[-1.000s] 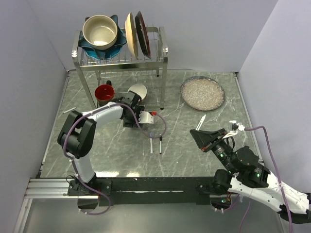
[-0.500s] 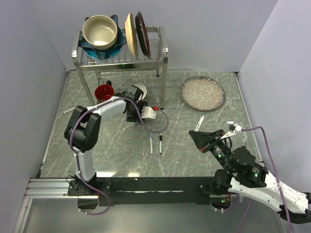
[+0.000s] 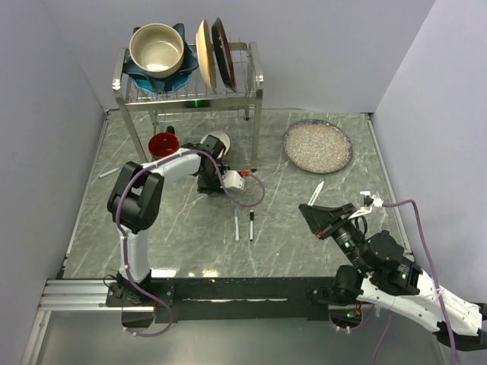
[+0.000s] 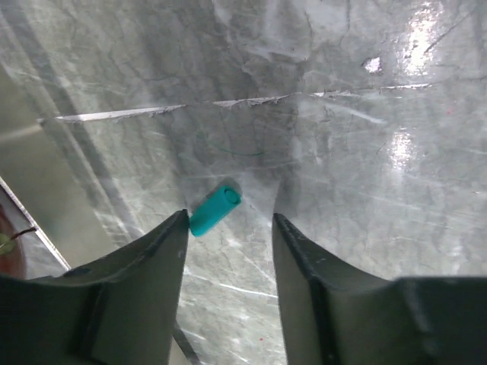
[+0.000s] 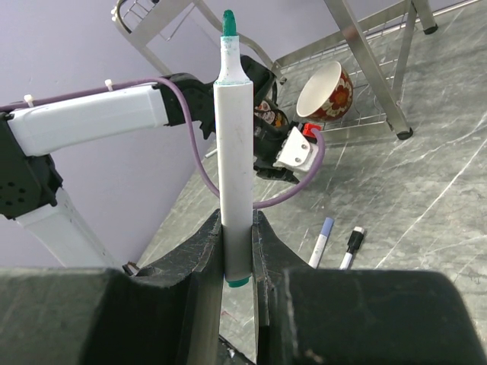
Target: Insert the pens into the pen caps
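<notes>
The grey table (image 3: pixel 183 236) has a metal rack (image 3: pixel 259 84) at the back. The left gripper (image 4: pixel 230 220) is low over the table with its fingers spread apart. The right gripper (image 5: pixel 237 228) pinches the teal pen (image 5: pixel 234 152), which stands straight up. The blue pen (image 3: pixel 237 226) and black pen (image 3: pixel 251 226) lie side by side mid-table. The tiny teal cap (image 4: pixel 215 209) lies between the left gripper's fingers.

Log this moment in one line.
left end effector: open over small teal plastic cap | right end effector: shut on teal-tipped white marker pen
</notes>
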